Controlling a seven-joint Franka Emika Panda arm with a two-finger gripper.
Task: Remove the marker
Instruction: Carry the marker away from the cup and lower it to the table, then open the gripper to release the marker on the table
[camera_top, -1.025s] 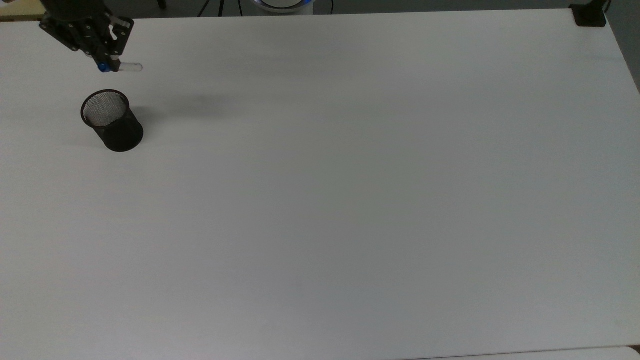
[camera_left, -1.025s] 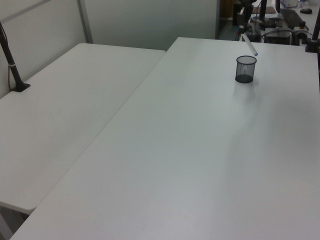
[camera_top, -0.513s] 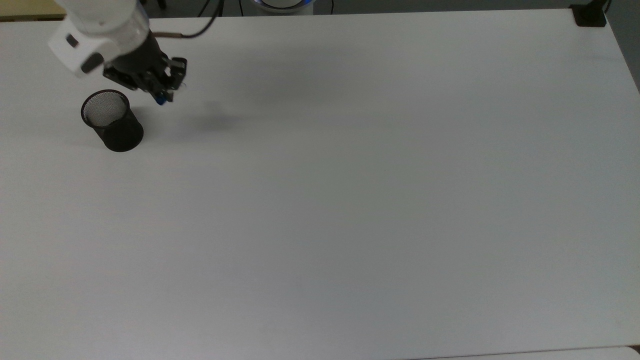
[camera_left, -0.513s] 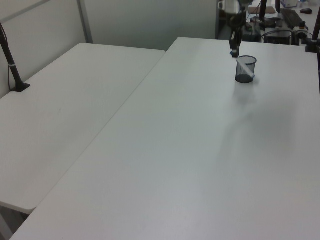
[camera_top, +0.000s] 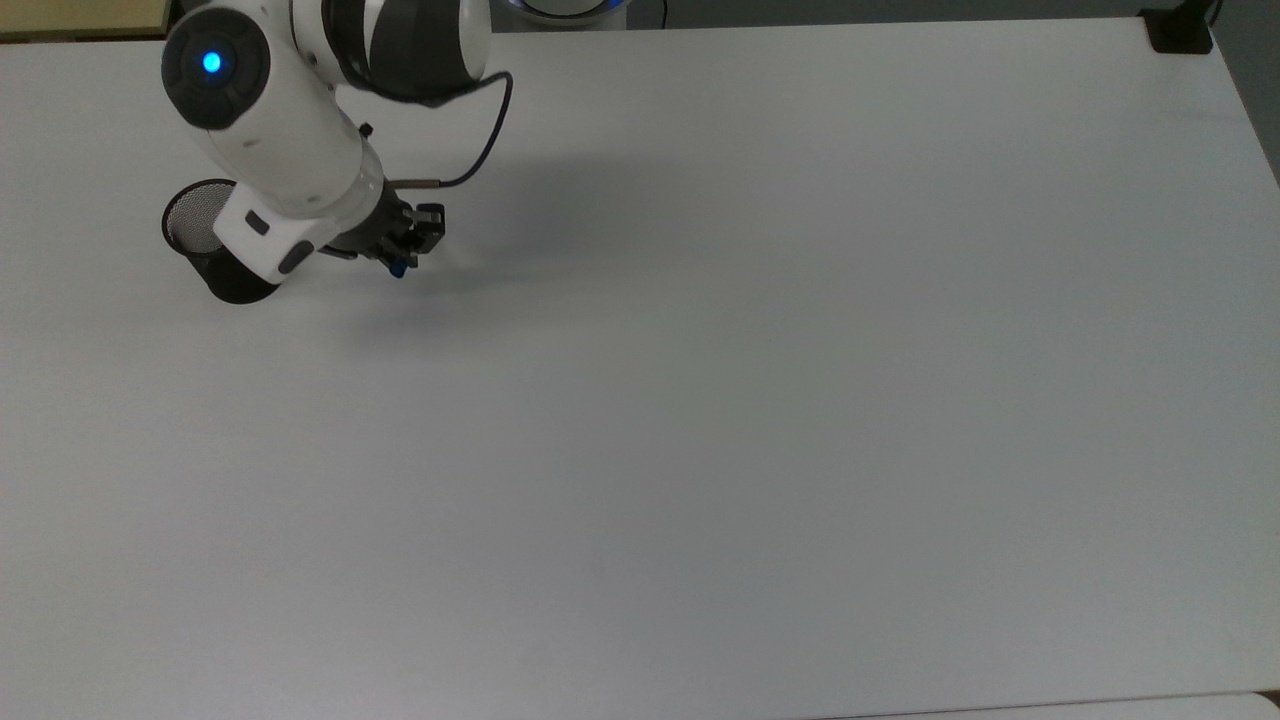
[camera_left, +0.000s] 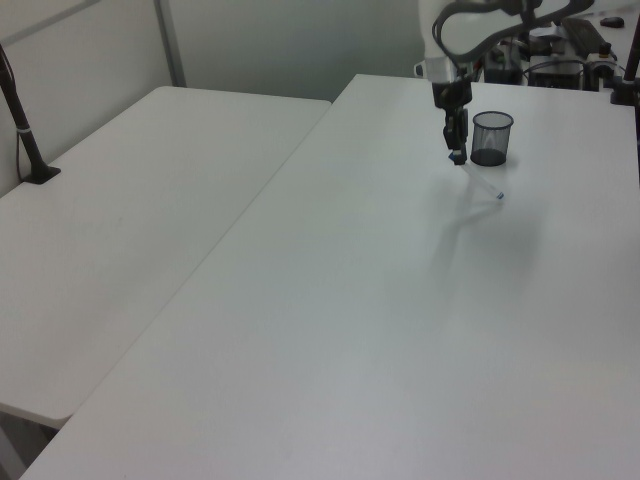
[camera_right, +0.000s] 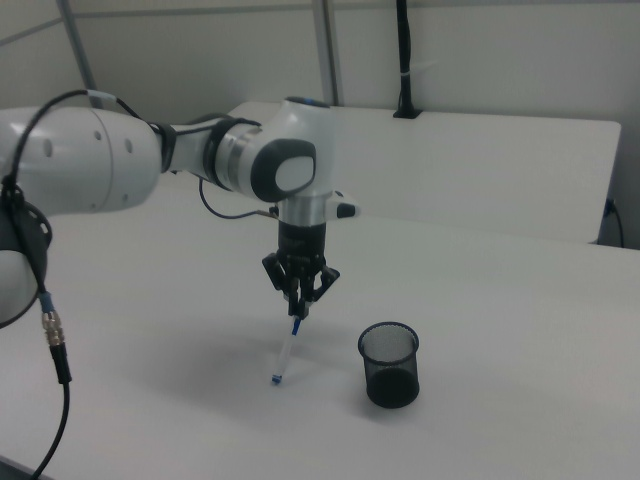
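Since half a second ago the arm has swung away from the mesh cup (camera_right: 388, 365) and come lower: the end effector (camera_right: 298, 303) now sits beside the cup rather than above its rim, on the top view's right of it.

The end effector (camera_top: 400, 250) is closed on the marker (camera_right: 287, 349), gripping it at the blue upper end. The marker hangs tilted, white barrel slanting down to a small blue tip just at the bench (camera_right: 520, 330) surface — whether the tip touches cannot be told. In the left view the marker (camera_left: 484, 187) slants from the end effector (camera_left: 456, 153) toward the left view's right, clear of the cup (camera_left: 491, 138). The marker is fully outside the cup, which stands upright.

Edges and room: the cup sits near the top view's left edge of the bench (camera_top: 800, 400), not far from the far edge. The arm's white link (camera_top: 270, 150) overhangs part of the cup (camera_top: 200, 240) in the top view. Toward the top view's right and near side the bench surface is wide open. A second bench (camera_left: 120, 220) adjoins on the left view's left.
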